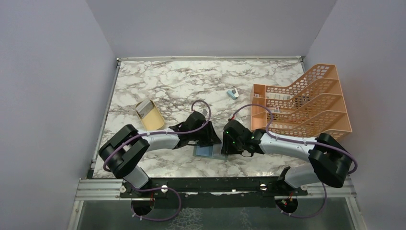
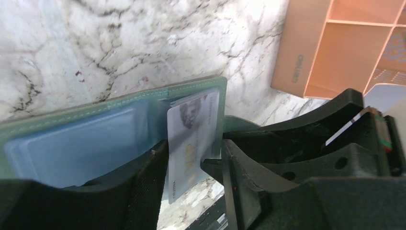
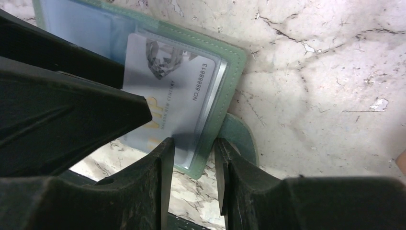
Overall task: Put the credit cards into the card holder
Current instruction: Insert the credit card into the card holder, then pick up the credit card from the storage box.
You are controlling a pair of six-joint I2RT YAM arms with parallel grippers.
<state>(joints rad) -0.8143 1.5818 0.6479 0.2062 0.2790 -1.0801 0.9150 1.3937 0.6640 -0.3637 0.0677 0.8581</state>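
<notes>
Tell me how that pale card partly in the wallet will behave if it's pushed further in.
The card looks thin, flat and stiff, so it should probably slide rather than bend. Its glossy face may be slippery to pinch. The wallet looks light and soft, so it could shift on the smooth marble table unless held.

Card holder (image 1: 206, 152) near table (image 1: 182, 81) front edge; credit card (image 3: 177, 91) partly in its right pocket; file rack (image 1: 306, 108) right; dish (image 1: 155, 123) behind-left.
</notes>
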